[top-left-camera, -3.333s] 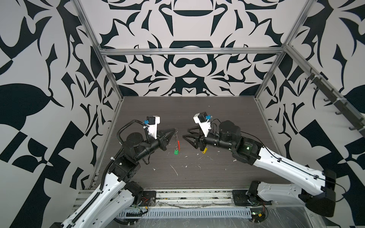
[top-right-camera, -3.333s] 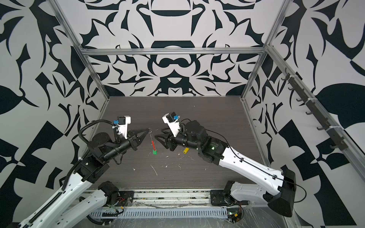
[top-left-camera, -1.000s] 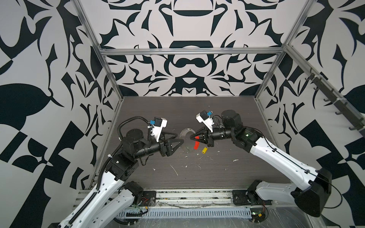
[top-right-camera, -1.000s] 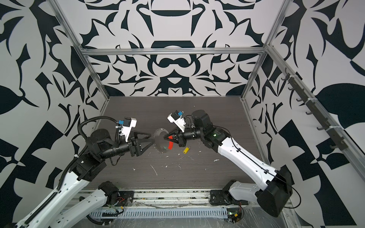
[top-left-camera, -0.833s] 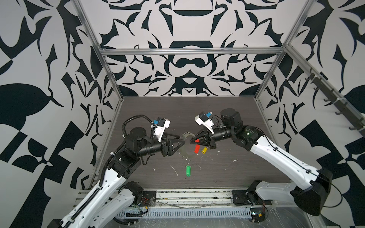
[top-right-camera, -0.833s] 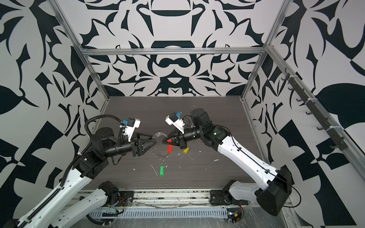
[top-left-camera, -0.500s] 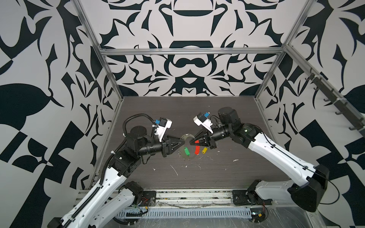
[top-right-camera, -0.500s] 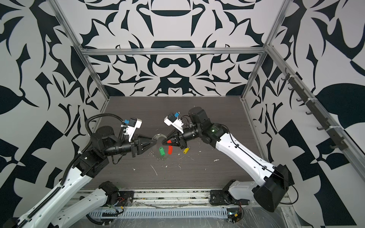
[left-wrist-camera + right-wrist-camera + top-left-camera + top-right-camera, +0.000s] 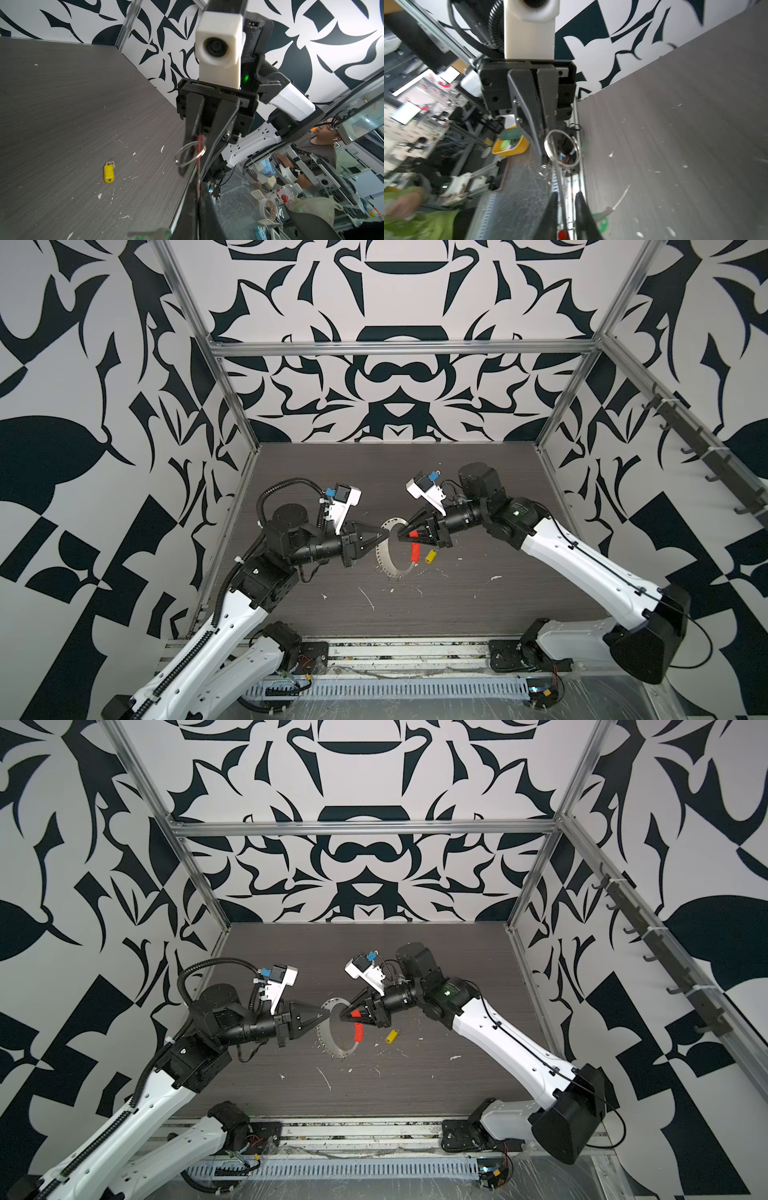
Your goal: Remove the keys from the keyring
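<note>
Since half a second ago, the left gripper [image 9: 388, 534] has clenched and the right gripper [image 9: 400, 536] has begun to part. I read the left jaws as clamped on the thin wire of the keyring [image 9: 380, 556]. The right jaws stand slightly apart, with the wire running between them close to the red sleeve [image 9: 414, 552]. Both tips meet nose to nose above the table [image 9: 457, 605], and the keyring is between them. One small silver ring [image 9: 562, 148] sits on the wire just beside the left tip. The yellow key [image 9: 431, 556] lies on the table, free of the keyring. The green key [image 9: 603, 222] shows only blurred in the wrist views; I cannot tell whether it is on the keyring.
</note>
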{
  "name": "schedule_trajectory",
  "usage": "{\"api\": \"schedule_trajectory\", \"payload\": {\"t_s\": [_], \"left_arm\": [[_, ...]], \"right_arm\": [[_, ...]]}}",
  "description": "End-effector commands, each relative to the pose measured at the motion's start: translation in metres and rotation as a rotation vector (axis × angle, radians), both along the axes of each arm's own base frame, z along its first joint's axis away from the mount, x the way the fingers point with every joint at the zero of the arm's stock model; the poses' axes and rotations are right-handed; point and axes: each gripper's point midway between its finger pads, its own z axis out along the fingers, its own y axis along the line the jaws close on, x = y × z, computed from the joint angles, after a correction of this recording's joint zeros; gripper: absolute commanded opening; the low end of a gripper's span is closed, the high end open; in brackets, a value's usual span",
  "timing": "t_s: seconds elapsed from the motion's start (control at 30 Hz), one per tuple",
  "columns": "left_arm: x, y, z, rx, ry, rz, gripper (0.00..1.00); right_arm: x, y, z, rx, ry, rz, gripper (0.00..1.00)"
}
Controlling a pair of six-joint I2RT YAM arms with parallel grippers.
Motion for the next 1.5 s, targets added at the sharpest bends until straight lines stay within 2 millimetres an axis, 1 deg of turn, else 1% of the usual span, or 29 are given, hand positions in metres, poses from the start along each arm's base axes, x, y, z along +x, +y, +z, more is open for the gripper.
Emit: {"api": "schedule_trajectory", "payload": {"t_s": [0.0,0.1,0.17,0.27,0.37,0.5,0.63,0.77,0.97,1.17,1.3,1.47], "left_arm": [[0.013,0.003,0.015,-0.061,-0.006,0.081,0.0],[0.029,0.009,0.019,-0.089,0.008,0.183,0.0],[0.043,0.014,0.019,-0.097,0.032,0.265,0.0],[0.06,0.018,0.019,-0.103,0.061,0.348,0.0],[0.072,0.022,0.022,-0.122,0.085,0.41,0.0],[0.082,0.029,0.03,-0.152,0.102,0.483,0.0],[0.087,0.034,0.033,-0.15,0.116,0.524,0.0],[0.088,0.036,0.032,-0.144,0.132,0.541,0.0],[0.085,0.037,0.035,-0.154,0.133,0.535,0.0],[0.083,0.038,0.037,-0.159,0.128,0.534,0.0],[0.082,0.038,0.037,-0.158,0.126,0.531,0.0],[0.082,0.038,0.038,-0.161,0.123,0.528,0.0]], "right_arm": [[0.021,-0.003,0.027,0.062,-0.077,-0.167,0.33],[0.035,-0.011,0.035,0.09,-0.096,-0.294,0.38],[0.041,-0.017,0.038,0.112,-0.112,-0.366,0.39],[0.048,-0.024,0.038,0.125,-0.135,-0.462,0.41],[0.047,-0.026,0.032,0.118,-0.164,-0.522,0.41],[0.043,-0.027,0.023,0.11,-0.214,-0.587,0.42],[0.038,-0.025,0.017,0.13,-0.23,-0.597,0.42],[0.03,-0.019,0.016,0.146,-0.255,-0.568,0.42],[0.033,-0.019,0.007,0.113,-0.267,-0.595,0.42],[0.025,-0.01,0.001,0.114,-0.261,-0.541,0.43],[0.024,-0.006,-0.006,0.084,-0.271,-0.531,0.43],[0.027,-0.004,-0.014,0.055,-0.275,-0.535,0.37]]}}
